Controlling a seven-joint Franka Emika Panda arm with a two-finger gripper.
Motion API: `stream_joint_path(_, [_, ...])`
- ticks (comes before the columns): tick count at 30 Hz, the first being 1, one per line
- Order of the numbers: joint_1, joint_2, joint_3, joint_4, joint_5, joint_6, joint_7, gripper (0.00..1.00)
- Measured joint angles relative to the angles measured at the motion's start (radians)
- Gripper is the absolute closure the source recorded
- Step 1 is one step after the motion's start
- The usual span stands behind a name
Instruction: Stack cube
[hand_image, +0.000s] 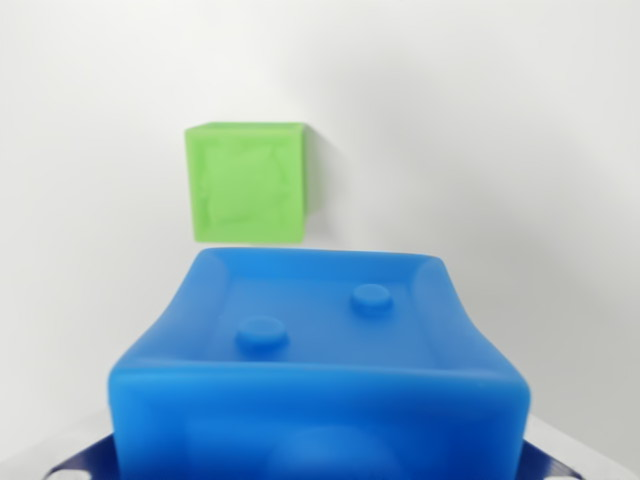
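Beyond the near, soft blue plastic cube (320, 370), toward upper-left, sat the green rubbery cube (246, 182) on the white tabletop (500, 150); finger state couldn't be told.

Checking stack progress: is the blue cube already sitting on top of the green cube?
No. The blue cube fills the foreground near the camera, while the green cube lies apart beyond it on the white surface.

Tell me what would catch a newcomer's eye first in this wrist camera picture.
A big blue cube fills the lower foreground, its recessed face showing two round studs. Beyond it, toward the wrist view's left, a smaller-looking green cube rests on the plain white surface. The gripper itself can only partly be made out, at the bottom on either side of the blue cube.
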Motion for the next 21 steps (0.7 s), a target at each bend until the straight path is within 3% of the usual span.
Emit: stream_joint_path(21, [0.052,-0.019,0.021,-0.008,-0.001,-0.011,0.071,1.0])
